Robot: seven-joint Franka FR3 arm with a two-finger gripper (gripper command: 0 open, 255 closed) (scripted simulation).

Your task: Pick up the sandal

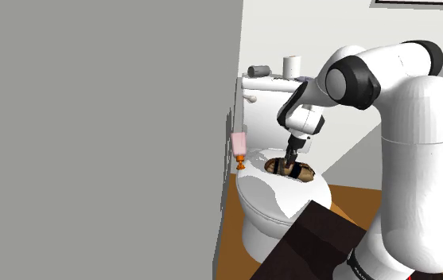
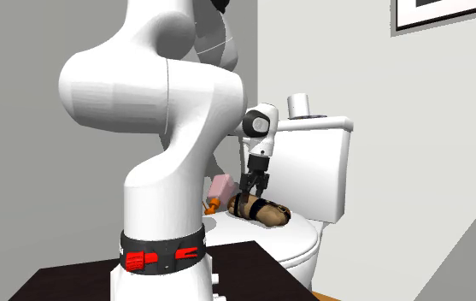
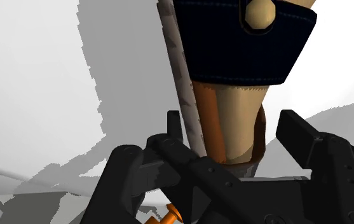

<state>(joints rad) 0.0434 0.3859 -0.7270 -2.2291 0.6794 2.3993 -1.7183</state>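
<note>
Shoulder view: a big grey wall [image 1: 92,135] takes up the shoulder view's left half and stands beside the toilet [image 1: 263,231]. The sandal [image 1: 293,169] lies on the closed toilet lid [image 1: 269,197], but the end effector [image 1: 290,165] sits right on top of it, so all I can make out is a brown lump with a dark band. I can't tell the finger gap from here. A pink bottle [image 1: 239,144] with an orange cap stands cap-down just beside the lid's left edge. A toilet roll [image 1: 293,64] sits on the tank [image 1: 271,99] at the far side. The dark stand [image 1: 315,239] is cut off at the bottom.

Second exterior view: the white arm [image 2: 167,128] is huge in front and hides the near left part of the toilet. The sandal is clearer here: tan sole, dark strap across it, lying flat on the lid. The end effector comes straight down onto its left end. A framed picture [image 2: 449,13] is cropped at the top right.

Wrist view: the sandal's toe end runs out of the picture. You get a tan footbed, a greyish sole edge, a brown heel loop and a wide navy strap with a tan stud. The fingers [image 3: 295,130] are apart and straddle the heel end. One sits against the sole edge, and the other has a visible gap. A bit of orange peeks out below the end effector's body.
</note>
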